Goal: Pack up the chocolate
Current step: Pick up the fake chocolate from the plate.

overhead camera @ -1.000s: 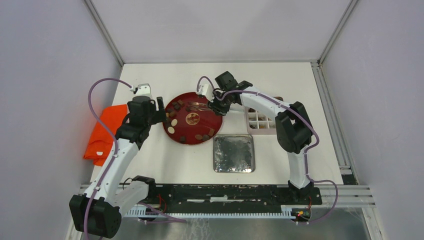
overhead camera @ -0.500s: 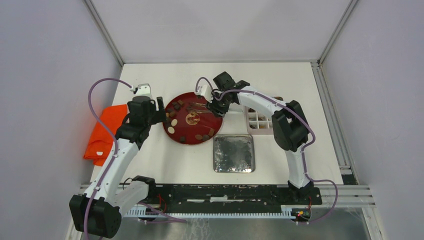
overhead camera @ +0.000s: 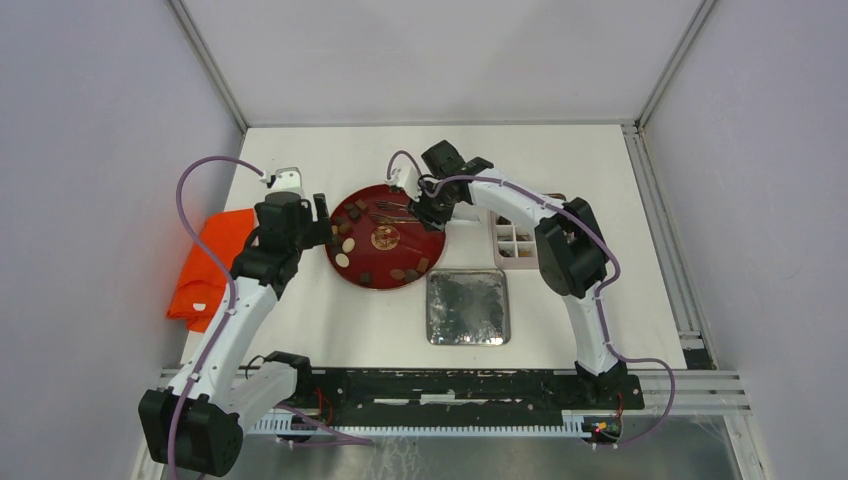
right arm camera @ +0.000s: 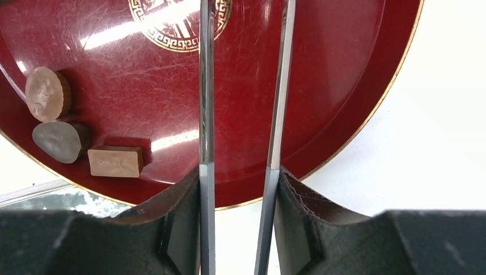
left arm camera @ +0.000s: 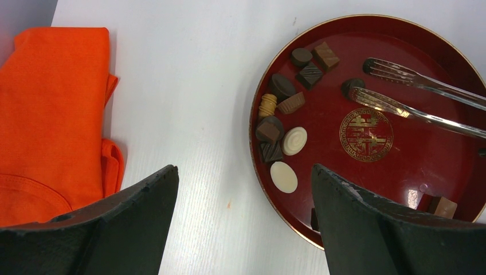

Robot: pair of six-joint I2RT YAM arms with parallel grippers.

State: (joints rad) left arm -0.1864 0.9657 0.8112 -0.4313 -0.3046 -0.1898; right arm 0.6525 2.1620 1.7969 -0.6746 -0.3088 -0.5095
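Jaws: right gripper [right arm camera: 238, 189] clamped on tongs [right arm camera: 204, 86], left gripper [left arm camera: 243, 189] spread, empty | chocolates [left arm camera: 294, 140] ahead of jaws judged light, slippery, brittle | sides to be pinched gently.

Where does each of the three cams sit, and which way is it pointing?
Top external: fixed above and behind the bases, looking down on the table; left arm and right arm show whole.
Left wrist: on the left arm, looking down at orange cloth, red plate and chocolates; open left pincer frames the bottom.
Right wrist: on the right arm, looking down along tongs gripped by the right pincer, over the plate's rim.
Shared: plate in all three.
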